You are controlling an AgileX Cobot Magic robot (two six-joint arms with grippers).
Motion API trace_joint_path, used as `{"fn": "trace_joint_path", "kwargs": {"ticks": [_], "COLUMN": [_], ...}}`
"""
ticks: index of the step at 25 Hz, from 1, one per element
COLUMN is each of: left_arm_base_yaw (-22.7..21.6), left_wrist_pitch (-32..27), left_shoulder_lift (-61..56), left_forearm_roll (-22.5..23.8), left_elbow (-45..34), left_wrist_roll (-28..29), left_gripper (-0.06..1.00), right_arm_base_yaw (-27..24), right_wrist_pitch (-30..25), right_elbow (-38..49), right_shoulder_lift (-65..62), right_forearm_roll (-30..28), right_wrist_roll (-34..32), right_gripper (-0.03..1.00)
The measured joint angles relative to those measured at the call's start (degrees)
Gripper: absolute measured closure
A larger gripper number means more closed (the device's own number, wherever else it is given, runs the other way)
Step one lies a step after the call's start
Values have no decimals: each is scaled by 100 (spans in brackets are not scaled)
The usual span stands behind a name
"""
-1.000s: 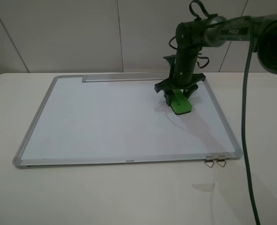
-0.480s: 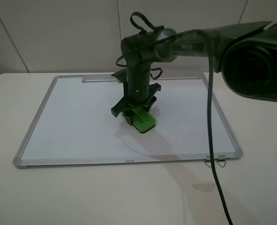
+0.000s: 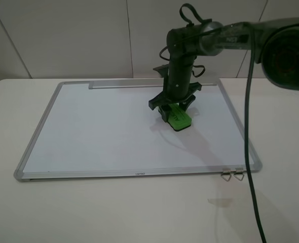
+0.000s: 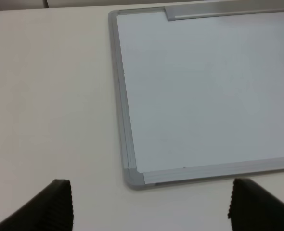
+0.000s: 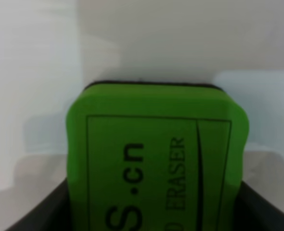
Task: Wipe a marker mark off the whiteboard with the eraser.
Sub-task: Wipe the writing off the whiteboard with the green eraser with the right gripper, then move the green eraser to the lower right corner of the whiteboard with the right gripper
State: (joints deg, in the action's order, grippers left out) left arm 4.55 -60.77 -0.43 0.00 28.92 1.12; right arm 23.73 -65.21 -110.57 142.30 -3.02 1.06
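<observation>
A: State of the right gripper point(image 3: 176, 115)?

B: Clamped on the bright green rectangular block eraser point(image 3: 180, 120), arm pointing down. The right wrist view shows the green block wedged between two dark fingers. Its underside looks pressed on the board, right of centre, nearer the far edge.

A: Board?

B: Large white rectangular whiteboard point(image 3: 104, 131) with a silver-grey metal frame, flat on the pale table point(image 3: 139, 212). Grey tray strip point(image 3: 124, 84) along the far edge, two small metal clips point(image 3: 232, 175) at the near right corner.

A: The small black marker mark?

B: Not visible in any view. All the bare white surface reads clean. It may be gone, or it may sit under the eraser or in the arm's shadow; cannot tell.

A: The left gripper point(image 4: 154, 209)?

B: Jaws wide apart, holding nothing, over the table just off the board's near left corner. Idle, I'd say.

A: Progress?

B: Grasp done, eraser on the board, so it's mid-wipe or late, probably. Left to do: confirm the covered patch is clean, lift off, set the eraser down.
</observation>
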Motion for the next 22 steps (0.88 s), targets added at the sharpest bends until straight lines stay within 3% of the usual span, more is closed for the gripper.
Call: {"fn": "trace_joint_path", "kwargs": {"ticks": [6,16,22], "left_arm_base_yaw": [0,0,0], "left_wrist_pitch": [0,0,0], "left_shoulder_lift": [0,0,0], "left_forearm_roll": [0,0,0], "left_elbow": [0,0,0], "left_wrist_roll": [0,0,0], "left_gripper": [26,26,26], "right_arm_base_yaw": [-565,-591,-660], "right_wrist_pitch": [-139,-322,-424], "right_elbow": [-15,-148,250], "right_shoulder_lift": [0,-79,-644], "right_forearm_roll": [5,29,53], "right_wrist_roll": [0,-106,-460], "right_gripper": [37,37,38]}}
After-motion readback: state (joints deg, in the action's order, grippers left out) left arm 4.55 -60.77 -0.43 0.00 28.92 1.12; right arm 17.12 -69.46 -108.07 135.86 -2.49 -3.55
